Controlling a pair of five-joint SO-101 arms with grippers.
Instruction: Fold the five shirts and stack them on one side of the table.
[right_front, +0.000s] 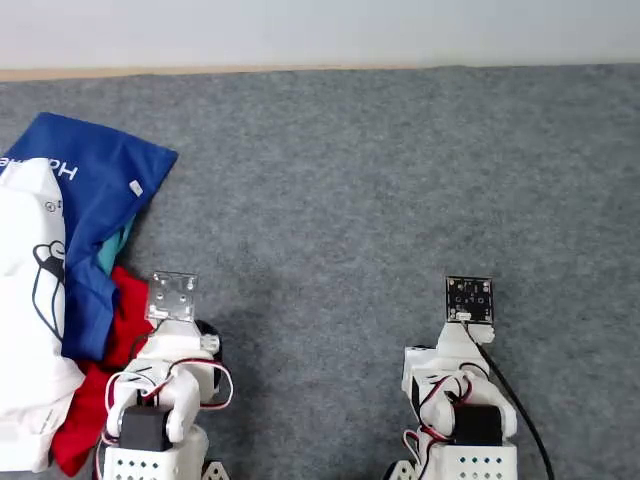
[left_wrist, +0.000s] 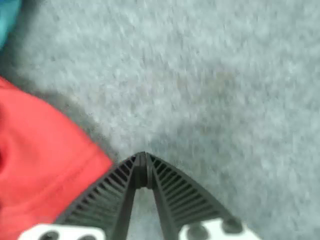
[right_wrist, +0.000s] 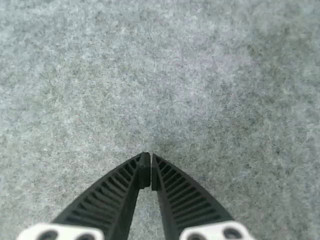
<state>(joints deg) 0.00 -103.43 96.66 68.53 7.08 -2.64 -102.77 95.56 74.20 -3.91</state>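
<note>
My left tool (left_wrist: 145, 172) is pressed together beside the red shirt (left_wrist: 40, 165); my right tool (right_wrist: 150, 172) likewise, over the grey tabletop (right_wrist: 160, 75).

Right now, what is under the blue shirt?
A teal shirt edge and a red shirt poke out from under the blue shirt. How far they extend beneath is covered.

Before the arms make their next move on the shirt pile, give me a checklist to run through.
Left gripper empty: ok, shut on nothing, beside the red shirt.
Right gripper empty: ok, shut over the mat.
Grippers open for a grab: not ok.
Shirts folded: not ok; blue shirt, white shirt and red shirt lie heaped.
All five shirts present: cannot tell; teal shirt makes four visible.
</note>
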